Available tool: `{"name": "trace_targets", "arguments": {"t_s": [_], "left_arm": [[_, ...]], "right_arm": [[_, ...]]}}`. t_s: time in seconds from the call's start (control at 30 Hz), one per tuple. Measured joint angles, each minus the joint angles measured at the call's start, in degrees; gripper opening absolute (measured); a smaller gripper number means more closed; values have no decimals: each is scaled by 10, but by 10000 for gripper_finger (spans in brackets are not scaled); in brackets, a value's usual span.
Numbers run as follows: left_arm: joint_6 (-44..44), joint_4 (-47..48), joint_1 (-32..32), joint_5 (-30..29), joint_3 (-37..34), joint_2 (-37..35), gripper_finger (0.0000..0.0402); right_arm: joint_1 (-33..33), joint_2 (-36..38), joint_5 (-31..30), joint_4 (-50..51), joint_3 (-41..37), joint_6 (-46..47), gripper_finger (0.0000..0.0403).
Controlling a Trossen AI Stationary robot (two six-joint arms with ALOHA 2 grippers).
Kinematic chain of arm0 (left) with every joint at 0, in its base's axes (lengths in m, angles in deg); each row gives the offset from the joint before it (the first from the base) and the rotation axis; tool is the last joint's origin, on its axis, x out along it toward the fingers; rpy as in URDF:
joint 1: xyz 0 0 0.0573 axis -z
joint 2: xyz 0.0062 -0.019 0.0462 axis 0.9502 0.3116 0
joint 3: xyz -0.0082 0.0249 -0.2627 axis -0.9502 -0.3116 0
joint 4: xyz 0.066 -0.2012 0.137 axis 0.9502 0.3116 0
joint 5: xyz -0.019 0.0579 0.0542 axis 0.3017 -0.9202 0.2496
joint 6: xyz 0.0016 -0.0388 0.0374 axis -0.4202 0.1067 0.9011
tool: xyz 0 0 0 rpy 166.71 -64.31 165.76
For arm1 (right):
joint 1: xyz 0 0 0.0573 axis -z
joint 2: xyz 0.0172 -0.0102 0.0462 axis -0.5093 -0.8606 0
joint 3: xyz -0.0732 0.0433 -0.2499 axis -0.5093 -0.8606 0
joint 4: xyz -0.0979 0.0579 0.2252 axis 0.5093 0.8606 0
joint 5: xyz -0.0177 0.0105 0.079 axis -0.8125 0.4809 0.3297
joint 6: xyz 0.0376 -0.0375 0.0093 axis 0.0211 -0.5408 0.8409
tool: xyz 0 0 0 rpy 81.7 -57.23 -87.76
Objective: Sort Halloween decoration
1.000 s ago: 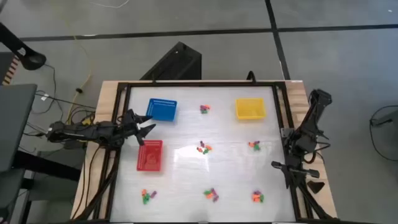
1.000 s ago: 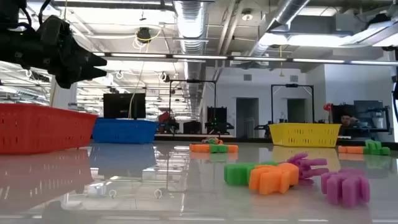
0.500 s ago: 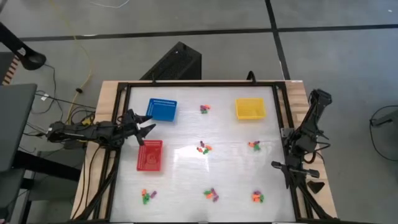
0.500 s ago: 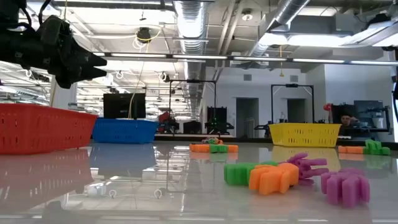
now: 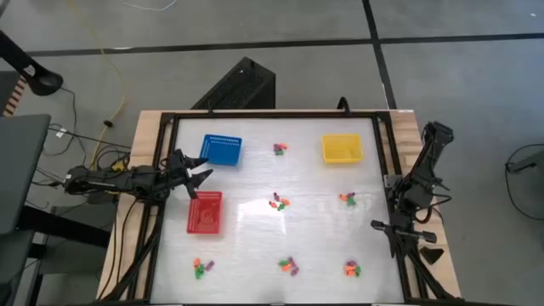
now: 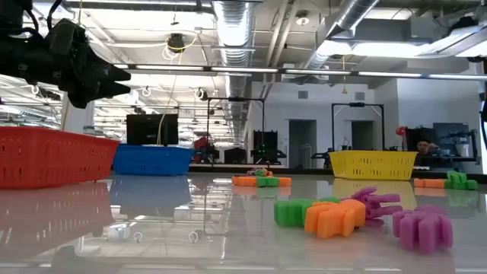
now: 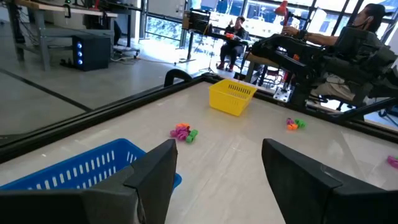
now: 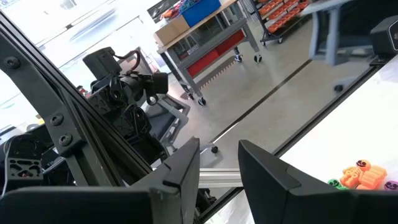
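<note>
Table: white top, black frame.
Left gripper: jaws wide, empty, between blue basket and red basket.
Trinkets: nearest cluster at 4 o'clock, well apart.
Right gripper: parked, part-open, empty.

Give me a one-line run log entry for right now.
left gripper: open, empty, hovering between blue mesh basket and red mesh basket | right gripper: parked at table's right edge, empty | tiny orange, green, purple trinkets: unsorted on table

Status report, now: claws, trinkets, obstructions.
Left claw open, empty, between blue basket and red basket. Right claw empty at table's right edge. Trinkets scattered in clusters. Nothing blocking.
</note>
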Motion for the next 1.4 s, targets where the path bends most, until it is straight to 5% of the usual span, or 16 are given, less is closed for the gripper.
{"name": "trace_targets", "arguments": {"t_s": [1.4], "left_arm": [[0, -19, 0, -2, -1, 0, 226]], "right_arm": [[0, 0, 0, 0, 0, 0, 143]]}}
